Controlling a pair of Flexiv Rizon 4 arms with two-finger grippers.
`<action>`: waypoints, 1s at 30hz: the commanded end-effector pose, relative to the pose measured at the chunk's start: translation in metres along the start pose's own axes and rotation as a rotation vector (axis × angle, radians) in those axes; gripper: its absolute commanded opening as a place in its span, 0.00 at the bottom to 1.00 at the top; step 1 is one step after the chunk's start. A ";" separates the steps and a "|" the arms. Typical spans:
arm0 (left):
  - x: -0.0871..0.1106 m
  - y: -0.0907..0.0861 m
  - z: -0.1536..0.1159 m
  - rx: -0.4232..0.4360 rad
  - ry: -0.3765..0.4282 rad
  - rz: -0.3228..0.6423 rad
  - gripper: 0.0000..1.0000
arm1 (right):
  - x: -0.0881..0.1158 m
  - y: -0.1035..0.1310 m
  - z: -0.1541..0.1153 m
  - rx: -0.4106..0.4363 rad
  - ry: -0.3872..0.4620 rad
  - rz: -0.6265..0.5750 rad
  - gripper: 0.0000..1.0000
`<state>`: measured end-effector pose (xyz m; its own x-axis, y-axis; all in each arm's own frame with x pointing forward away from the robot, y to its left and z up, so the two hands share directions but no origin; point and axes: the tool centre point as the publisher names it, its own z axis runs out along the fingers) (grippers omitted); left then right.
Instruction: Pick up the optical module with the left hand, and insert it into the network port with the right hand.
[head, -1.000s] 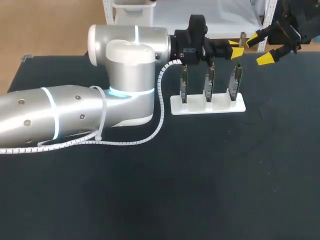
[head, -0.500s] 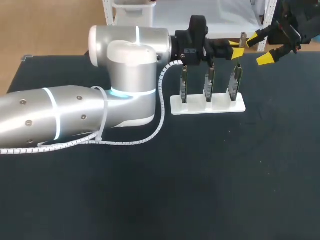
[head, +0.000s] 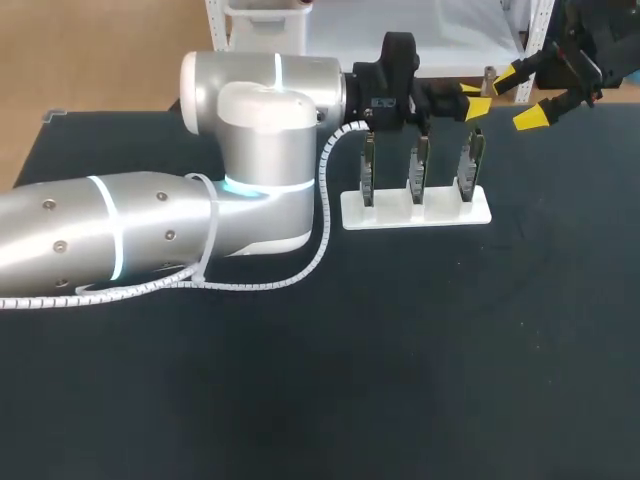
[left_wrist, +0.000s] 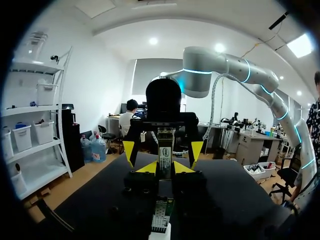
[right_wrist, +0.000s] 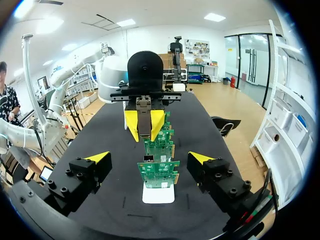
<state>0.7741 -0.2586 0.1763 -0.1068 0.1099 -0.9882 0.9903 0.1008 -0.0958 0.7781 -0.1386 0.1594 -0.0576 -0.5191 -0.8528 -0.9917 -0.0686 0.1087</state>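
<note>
Even overhead ceiling lights (right_wrist: 125, 22) brighten the scene; glare sheens the left arm (head: 150, 230) above a matte black table (head: 400, 350).

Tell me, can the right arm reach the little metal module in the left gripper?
Likely yes: the open right gripper faces the small grey metal module in the left gripper, nothing between them.

Left arm (head: 120, 235) stretched far across, left gripper (head: 472, 102) clamped on optical module (left_wrist: 164, 151); right gripper (head: 525, 95) spread wide opposite.
</note>
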 end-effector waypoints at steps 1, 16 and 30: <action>-0.001 -0.001 -0.001 0.002 0.004 0.001 0.00 | 0.000 0.003 0.001 0.007 0.001 -0.002 1.00; 0.003 -0.002 0.002 0.022 0.014 -0.023 0.00 | 0.000 0.003 0.001 0.007 0.001 -0.002 1.00; 0.003 -0.002 0.002 0.022 0.014 -0.023 0.00 | -0.004 -0.004 -0.011 0.028 0.003 -0.013 1.00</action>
<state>0.7702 -0.2596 0.1737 -0.1296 0.1188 -0.9844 0.9891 0.0849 -0.1200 0.7857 -0.1427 0.1624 -0.0469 -0.5205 -0.8526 -0.9948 -0.0533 0.0872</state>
